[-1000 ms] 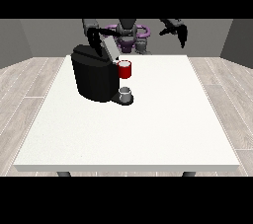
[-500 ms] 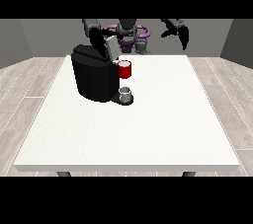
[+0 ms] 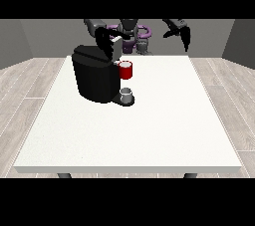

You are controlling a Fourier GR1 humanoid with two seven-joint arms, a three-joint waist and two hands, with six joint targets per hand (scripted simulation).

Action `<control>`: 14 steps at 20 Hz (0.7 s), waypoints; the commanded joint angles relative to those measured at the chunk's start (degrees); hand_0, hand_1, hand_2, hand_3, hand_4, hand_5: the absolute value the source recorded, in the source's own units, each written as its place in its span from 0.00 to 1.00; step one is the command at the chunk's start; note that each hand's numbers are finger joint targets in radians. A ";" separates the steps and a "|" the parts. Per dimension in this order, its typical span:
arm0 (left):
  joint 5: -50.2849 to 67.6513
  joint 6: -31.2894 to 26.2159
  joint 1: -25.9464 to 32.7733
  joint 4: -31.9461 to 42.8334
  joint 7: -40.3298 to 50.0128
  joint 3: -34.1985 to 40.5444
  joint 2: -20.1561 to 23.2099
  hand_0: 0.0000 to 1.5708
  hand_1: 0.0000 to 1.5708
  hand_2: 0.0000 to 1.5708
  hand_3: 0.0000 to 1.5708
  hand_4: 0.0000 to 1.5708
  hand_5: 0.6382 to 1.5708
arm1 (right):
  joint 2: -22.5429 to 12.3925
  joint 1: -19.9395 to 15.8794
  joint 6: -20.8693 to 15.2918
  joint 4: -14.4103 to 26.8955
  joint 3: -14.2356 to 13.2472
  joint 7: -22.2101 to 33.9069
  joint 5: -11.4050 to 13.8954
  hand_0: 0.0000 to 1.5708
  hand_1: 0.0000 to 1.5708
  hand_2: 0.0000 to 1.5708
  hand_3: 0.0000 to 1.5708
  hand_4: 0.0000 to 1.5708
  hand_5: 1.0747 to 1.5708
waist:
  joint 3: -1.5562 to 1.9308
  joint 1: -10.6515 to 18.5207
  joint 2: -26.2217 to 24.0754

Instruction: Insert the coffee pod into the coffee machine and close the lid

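A black coffee machine [image 3: 94, 78] stands on the table's left half, toward the far side. Its grey lid [image 3: 115, 48] is tipped up at the top right of the machine. A red pod holder [image 3: 126, 70] juts out at the machine's front, and a small grey cup [image 3: 126, 94] sits on the base below it. The hand at the view's left [image 3: 103, 41] is over the machine's top, beside the raised lid; whether it touches the lid I cannot tell. The hand at the view's right [image 3: 182, 33] hangs in the air above the table's far right edge, fingers pointing down, holding nothing.
The large white table [image 3: 149, 130] stretches toward the camera with bare surface in front of and to the right of the machine. The robot's torso [image 3: 129, 36] stands behind the far edge.
The hand at the view's right has barely moved. The hand at the view's left has shifted slightly over the machine's top by the lid.
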 commanded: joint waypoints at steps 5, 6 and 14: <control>-0.11 -1.12 -1.00 0.72 -2.40 -1.27 -0.13 0.00 0.00 0.00 0.00 0.25 1.00 | 1.49 -5.98 -0.63 -2.35 5.19 -1.05 4.76 0.00 0.00 0.00 0.00 0.06 1.00 | -0.68 5.84 1.53; 0.08 -0.45 -2.79 1.64 -0.49 -1.24 -0.91 0.00 0.00 0.00 0.00 0.24 1.00 | 1.12 -9.54 -1.40 -2.97 4.99 1.97 5.06 0.00 0.00 0.00 0.00 0.05 1.00 | -0.71 6.31 1.24; 0.64 -2.34 -6.61 0.74 -2.66 -2.04 -0.09 0.00 0.00 0.00 0.00 0.27 1.00 | -1.57 -12.06 -2.07 -5.72 3.24 5.04 5.84 0.00 0.00 0.00 0.00 0.06 1.00 | -0.66 11.03 5.29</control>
